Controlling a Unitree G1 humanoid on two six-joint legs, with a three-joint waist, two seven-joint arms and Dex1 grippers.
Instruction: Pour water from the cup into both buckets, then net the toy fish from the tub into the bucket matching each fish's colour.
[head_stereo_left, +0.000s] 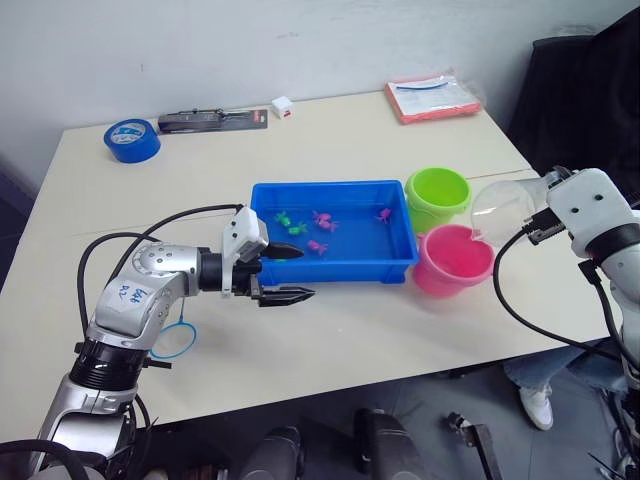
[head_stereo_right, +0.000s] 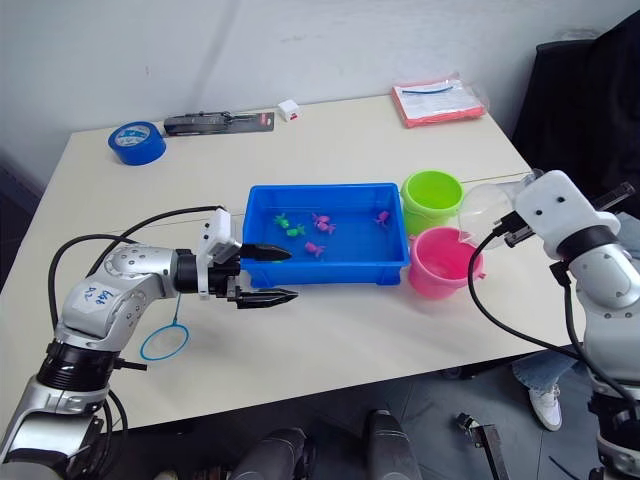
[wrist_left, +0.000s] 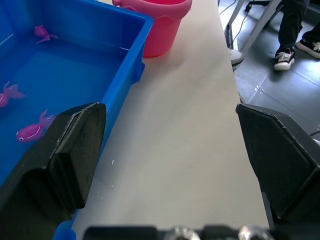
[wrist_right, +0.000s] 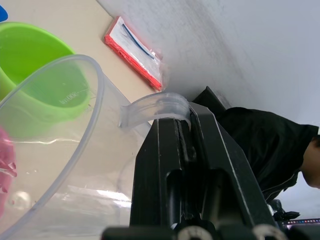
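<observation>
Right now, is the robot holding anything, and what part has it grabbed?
The right gripper holds the clear measuring jug by its handle, tipped over the pink bucket. The left gripper is open and empty.

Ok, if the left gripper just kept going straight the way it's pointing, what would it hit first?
The left gripper has its jaws open, straddling the tub's near wall. Going straight on, it would probably run along that wall and then meet the pink bucket, though depth is hard to judge.

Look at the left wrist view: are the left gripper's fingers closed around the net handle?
No. The left gripper has its fingers spread wide apart over bare table, with nothing between them.
</observation>
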